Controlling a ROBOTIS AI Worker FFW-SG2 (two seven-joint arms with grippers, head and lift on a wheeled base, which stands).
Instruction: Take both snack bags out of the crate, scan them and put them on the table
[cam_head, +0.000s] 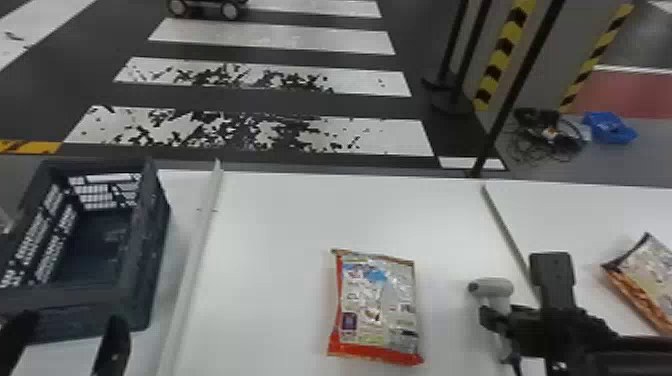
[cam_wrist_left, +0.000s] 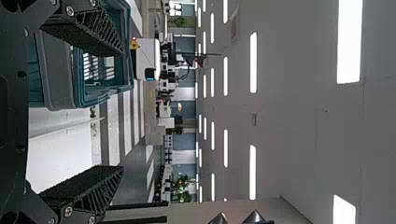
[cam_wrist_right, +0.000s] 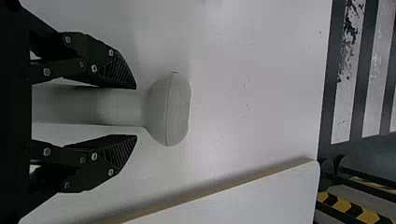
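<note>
Had right claw (cam_wrist_right: 136, 112) apart around scanner (cam_wrist_right: 170, 109) handle, not clamped; couldn't tell about contact. Probably needed letting go of handle, backing away clear of it, to avoid tipping it. Found first snack bag (cam_head: 377, 307) flat on bench (cam_head: 260, 240), just left of that claw, likely already scanned. Noted second snack bag (cam_head: 645, 282) right of it. Farthest left, saw left claw (cam_wrist_left: 122, 110) apart, empty, near crate (cam_head: 80, 305).

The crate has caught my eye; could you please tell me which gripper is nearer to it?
Left. The left gripper is by the crate's near side; the right gripper is well to the right, around the scanner's handle.
</note>
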